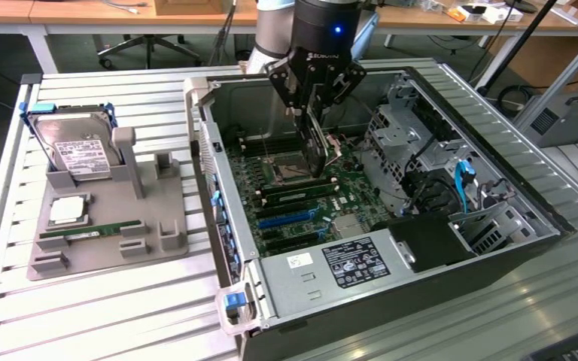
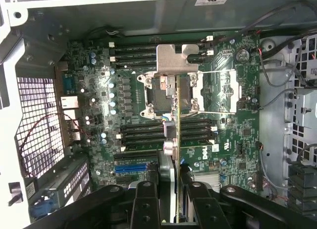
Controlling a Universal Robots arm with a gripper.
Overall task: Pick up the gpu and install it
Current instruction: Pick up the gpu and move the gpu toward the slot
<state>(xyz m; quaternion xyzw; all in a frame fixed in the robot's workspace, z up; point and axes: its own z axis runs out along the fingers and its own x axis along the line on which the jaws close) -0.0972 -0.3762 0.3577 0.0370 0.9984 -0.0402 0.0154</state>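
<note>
Since the fingers are half closed on its upper edge, the gpu hangs upright over the motherboard inside the open case on the bench — not yet seated. Step in hand, seemingly: carrying it to a slot; seating calls for its lower edge squared with one.

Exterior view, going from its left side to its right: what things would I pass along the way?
Hard drive → computer case's side wall → gpu gripped in the claw → metal drive cage → blue cable.
</note>
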